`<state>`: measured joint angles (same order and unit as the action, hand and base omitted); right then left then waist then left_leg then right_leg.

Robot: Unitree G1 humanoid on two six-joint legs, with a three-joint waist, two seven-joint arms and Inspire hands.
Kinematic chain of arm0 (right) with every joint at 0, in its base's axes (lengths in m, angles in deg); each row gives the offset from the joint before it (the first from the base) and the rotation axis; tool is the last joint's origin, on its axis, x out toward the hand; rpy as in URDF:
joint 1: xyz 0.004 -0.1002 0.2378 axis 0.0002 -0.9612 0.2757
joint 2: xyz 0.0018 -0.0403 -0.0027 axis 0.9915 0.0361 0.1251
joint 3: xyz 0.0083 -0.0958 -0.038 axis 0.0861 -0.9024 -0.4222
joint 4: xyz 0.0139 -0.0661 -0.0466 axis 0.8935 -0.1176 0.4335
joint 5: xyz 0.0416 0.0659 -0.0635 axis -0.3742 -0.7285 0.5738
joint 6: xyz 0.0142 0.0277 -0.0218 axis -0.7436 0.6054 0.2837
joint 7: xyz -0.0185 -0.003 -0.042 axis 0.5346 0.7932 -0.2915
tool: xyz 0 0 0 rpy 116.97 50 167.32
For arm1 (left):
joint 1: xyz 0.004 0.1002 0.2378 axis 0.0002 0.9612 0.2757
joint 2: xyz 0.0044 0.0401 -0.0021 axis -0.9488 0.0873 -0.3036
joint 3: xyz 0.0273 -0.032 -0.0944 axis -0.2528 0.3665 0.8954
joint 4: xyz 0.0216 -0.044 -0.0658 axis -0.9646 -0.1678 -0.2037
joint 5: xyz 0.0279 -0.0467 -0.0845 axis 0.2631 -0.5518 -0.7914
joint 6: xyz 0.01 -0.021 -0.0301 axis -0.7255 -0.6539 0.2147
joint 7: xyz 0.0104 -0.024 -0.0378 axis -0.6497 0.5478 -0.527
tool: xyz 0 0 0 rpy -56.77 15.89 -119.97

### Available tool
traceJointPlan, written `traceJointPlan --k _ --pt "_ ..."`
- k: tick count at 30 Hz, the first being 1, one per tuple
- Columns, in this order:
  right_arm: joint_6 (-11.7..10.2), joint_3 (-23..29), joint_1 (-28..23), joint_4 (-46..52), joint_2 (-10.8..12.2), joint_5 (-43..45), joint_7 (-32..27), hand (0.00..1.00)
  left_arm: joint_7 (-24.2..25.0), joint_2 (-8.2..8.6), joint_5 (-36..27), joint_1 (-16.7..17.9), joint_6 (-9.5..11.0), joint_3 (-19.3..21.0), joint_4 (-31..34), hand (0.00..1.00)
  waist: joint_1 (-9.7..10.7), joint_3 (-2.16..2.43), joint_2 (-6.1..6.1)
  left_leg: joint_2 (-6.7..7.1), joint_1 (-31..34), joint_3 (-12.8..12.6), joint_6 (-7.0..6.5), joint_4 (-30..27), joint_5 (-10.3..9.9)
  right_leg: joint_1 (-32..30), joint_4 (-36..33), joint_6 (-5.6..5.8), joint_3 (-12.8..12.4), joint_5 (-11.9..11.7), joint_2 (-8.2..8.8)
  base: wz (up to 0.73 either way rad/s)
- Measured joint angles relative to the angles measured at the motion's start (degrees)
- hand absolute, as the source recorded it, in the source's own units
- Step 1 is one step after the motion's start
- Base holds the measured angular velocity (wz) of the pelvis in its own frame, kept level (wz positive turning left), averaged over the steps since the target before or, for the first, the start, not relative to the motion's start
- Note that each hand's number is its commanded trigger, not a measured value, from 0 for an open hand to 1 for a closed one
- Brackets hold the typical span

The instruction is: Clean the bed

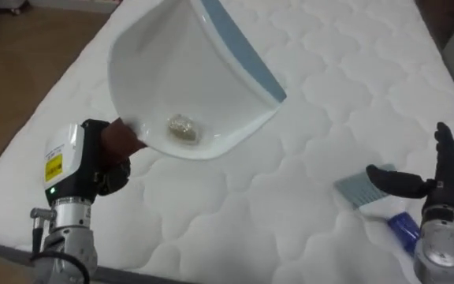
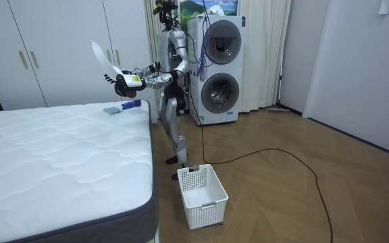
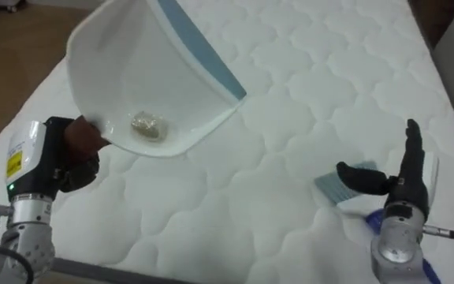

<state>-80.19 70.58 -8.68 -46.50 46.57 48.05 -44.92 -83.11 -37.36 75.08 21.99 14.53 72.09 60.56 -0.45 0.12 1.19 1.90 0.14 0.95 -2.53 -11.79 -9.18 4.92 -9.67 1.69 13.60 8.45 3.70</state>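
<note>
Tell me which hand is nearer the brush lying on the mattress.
Right. The right hand is open just beside the brush, thumb reaching over its bristle end. The left hand is far off to the left, gripping the white dustpan.

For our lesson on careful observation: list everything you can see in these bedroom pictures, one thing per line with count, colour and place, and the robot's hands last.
dustpan: one, white with a blue-grey lip, raised over the mattress
wad of litter: one, pale beige, inside the dustpan
mattress: one, white and quilted, before the robot
brush: one, blue handle and pale bristles, lying on the mattress
basket: one, white, on the floor near the bed's corner
washing machines: two, white, stacked behind the robot
wardrobe: one, white, beyond the bed
curtains: cream, beside the machines
left hand: fingers curled round the dustpan's handle
right hand: fingers straight, beside the brush
</note>
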Motion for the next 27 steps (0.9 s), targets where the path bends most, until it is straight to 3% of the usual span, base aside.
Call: traceJointPlan --k 4,7,9,11,13,14,15,16,19,20,24,26,27 --pt "-1.6 0.0 0.0 3.4 0.0 0.4 -0.3 0.00 0.0 0.10 -0.8 0.2 0.0 -0.1 0.0 1.00 -0.1 0.01 0.31 0.66 1.6 3.3 0.22 -0.9 0.3 0.0 0.1 0.05 0.8 0.1 -0.02 0.48" --pt "-2.2 -0.3 -0.1 3.8 0.3 4.4 -0.5 0.00 0.0 0.81 -0.8 1.5 0.0 -0.1 -0.2 1.00 -1.7 -0.09 0.65 0.88 2.0 4.5 0.35 -0.9 0.6 0.6 0.1 0.10 1.3 0.2 -0.03 0.37" --pt "-2.2 -0.5 -1.1 5.0 1.5 7.5 -0.8 0.00 0.2 2.09 -0.4 2.3 0.0 0.0 -0.6 1.00 -1.4 -0.01 1.14 1.55 3.7 7.7 0.45 -2.3 0.7 1.2 0.0 0.05 4.6 0.5 0.00 0.83" --pt "-2.3 -0.4 -2.3 7.4 1.5 9.0 -0.7 0.00 0.9 2.67 -0.5 2.7 -0.1 -0.1 -0.6 1.00 -1.4 -0.06 1.24 1.97 6.0 8.8 0.48 -3.9 0.7 0.9 0.0 0.03 6.4 0.8 0.04 0.91" --pt "-2.3 -0.4 -2.9 9.0 1.6 8.8 -0.7 0.00 1.6 2.63 -1.0 3.6 -0.5 0.0 -0.7 1.00 -1.2 -0.10 1.30 1.31 8.0 4.0 0.24 -4.9 0.8 1.3 0.1 0.12 10.2 1.2 0.45 1.00" --pt "-2.3 -0.3 -3.4 9.7 1.6 8.3 -0.7 0.00 2.6 2.67 -1.5 3.7 -0.9 -0.1 -0.7 1.00 -0.2 -0.13 1.23 -0.43 9.4 -4.5 -1.01 -5.7 1.1 2.0 -0.1 0.25 13.0 1.9 1.02 1.37" --pt "-2.3 -0.4 -3.4 10.0 2.0 7.3 -0.6 0.00 3.3 2.57 -1.9 3.7 -0.9 -0.1 -0.7 1.00 0.3 -0.21 1.52 -1.75 10.0 -11.0 -1.84 -6.1 1.1 2.5 -0.7 0.37 14.1 3.2 1.50 1.34" --pt "-2.3 -0.5 -3.4 10.2 2.1 6.8 -0.5 0.00 3.5 2.59 -2.0 3.7 -0.9 -0.1 -0.6 1.00 0.2 -0.23 1.66 -2.09 10.3 -12.7 -2.07 -6.5 1.0 2.4 -1.3 0.52 14.1 3.9 1.77 1.10" --pt "-2.5 -0.4 -3.4 10.2 2.1 6.8 1.4 0.00 5.0 3.49 -2.0 3.7 -1.1 -0.1 -0.9 1.00 -0.6 -0.60 1.02 0.01 11.6 -8.5 -2.56 -7.9 1.0 2.5 -2.5 1.00 15.7 5.7 1.86 0.82" --pt "-2.6 -0.5 -3.4 9.9 2.1 6.8 2.0 0.00 5.4 3.80 -2.0 3.7 -1.1 0.0 -1.0 1.00 -1.8 -0.98 0.33 0.33 11.6 -7.8 -2.70 -7.8 1.4 2.5 -3.3 1.08 16.5 5.7 2.05 0.54" --pt "-2.5 -1.4 -3.3 7.1 2.2 6.7 3.7 0.00 6.1 3.96 -2.2 4.0 -1.0 0.6 -1.0 1.00 -4.1 -0.73 -0.79 1.75 13.6 -4.9 -3.55 -7.9 2.7 2.3 -4.5 1.35 20.0 5.9 2.61 0.49" --pt "-2.0 -2.0 -3.3 5.7 2.2 6.7 4.0 0.00 6.1 3.99 -1.9 4.1 -1.0 0.6 -1.0 1.00 -4.5 -0.69 -0.84 2.39 13.6 -3.3 -3.66 -8.0 2.6 1.6 -8.5 1.63 20.1 6.2 3.55 0.57" --pt "-1.9 -2.2 -3.3 5.3 2.2 6.5 4.0 0.00 6.1 3.96 -1.8 4.0 -1.0 0.6 -0.9 1.00 -4.5 -0.63 -0.86 3.06 13.3 -0.9 -3.97 -8.0 2.4 0.0 -13.5 1.58 19.0 6.4 4.56 0.65"
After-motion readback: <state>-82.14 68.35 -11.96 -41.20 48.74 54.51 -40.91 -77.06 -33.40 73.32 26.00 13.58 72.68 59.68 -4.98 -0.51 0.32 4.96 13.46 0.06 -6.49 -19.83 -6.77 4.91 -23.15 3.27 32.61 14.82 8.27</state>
